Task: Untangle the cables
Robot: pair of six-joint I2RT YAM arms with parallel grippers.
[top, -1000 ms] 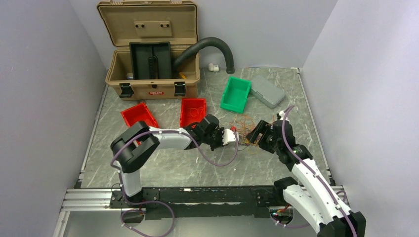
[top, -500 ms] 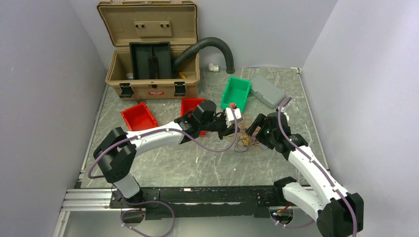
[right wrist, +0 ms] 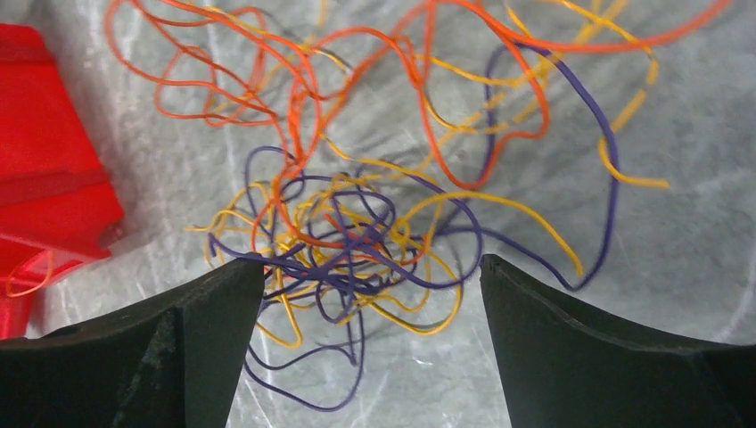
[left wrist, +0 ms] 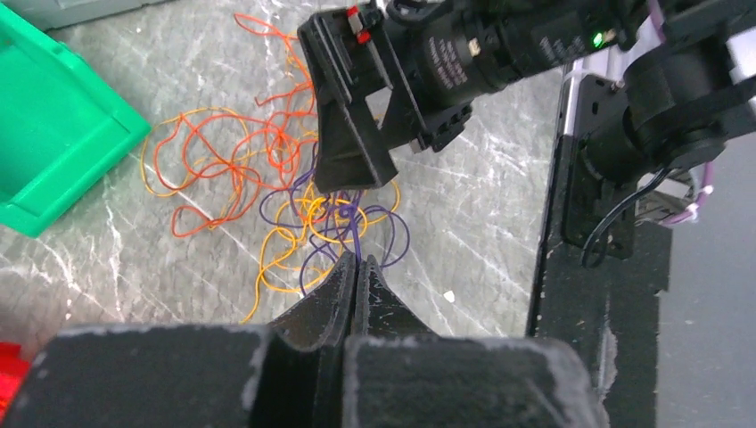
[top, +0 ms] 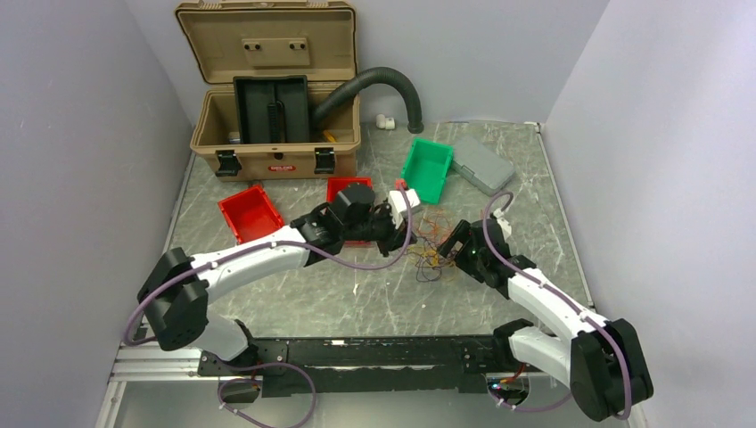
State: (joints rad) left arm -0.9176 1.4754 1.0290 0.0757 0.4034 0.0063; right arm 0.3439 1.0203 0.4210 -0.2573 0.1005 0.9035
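The worktop (right wrist: 695, 223) looks like smooth grey stone-patterned laminate with a dull sheen. The cables (right wrist: 357, 241) are thin, smooth, slightly glossy plastic-sheathed strands. The left tool (left wrist: 357, 264) and right tool (right wrist: 372, 267) are matt black, finely grained plastic. The red bin (right wrist: 45, 178) beside the right tool and the green bin (left wrist: 45, 134) beside the left tool are glossy plastic.

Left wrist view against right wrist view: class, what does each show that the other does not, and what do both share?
Only left wrist: the green bin, the right tool seen from outside, and the left tool shut, with a purple strand running into it. Only right wrist: the red bin shown clearly, and the right tool's open fingers flanking the cables. Both: the cables, orange, yellow and purple, tangled on the marbled table.
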